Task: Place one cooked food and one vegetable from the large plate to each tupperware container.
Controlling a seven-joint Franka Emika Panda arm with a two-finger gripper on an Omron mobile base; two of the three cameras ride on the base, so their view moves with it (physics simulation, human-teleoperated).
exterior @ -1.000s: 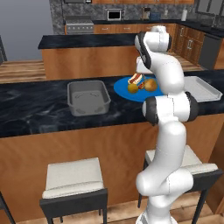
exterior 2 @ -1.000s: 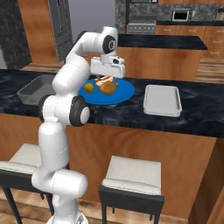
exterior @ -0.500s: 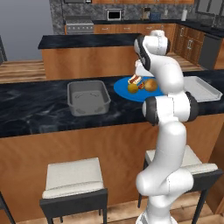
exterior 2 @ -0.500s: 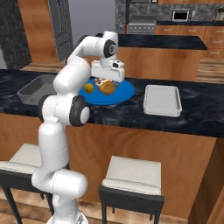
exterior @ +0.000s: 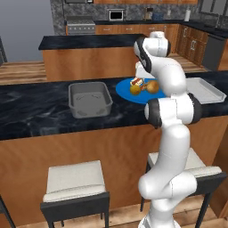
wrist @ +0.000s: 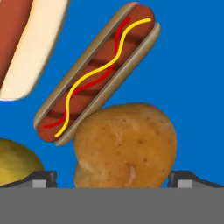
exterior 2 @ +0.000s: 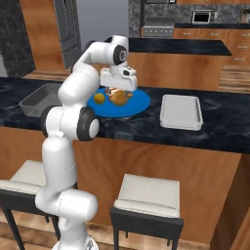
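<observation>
My fingers (wrist: 41,178) spread wide astride the golden-brown vegetable (wrist: 126,146), I could nudge the hot dog (wrist: 97,72) touching it at 11 o'clock.

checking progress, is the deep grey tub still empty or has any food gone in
Empty. The deep grey tub shows only its bare floor, and both hot dogs and both round vegetables lie on the blue plate.

golden-brown ball (wrist: 127,146) between spread fingertips (wrist: 43,178) | touching hot dog (wrist: 98,72) | second hot dog (wrist: 26,43) top-left | yellow-olive ball (wrist: 15,162) lower-left | blue plate (wrist: 192,78) beneath
</observation>
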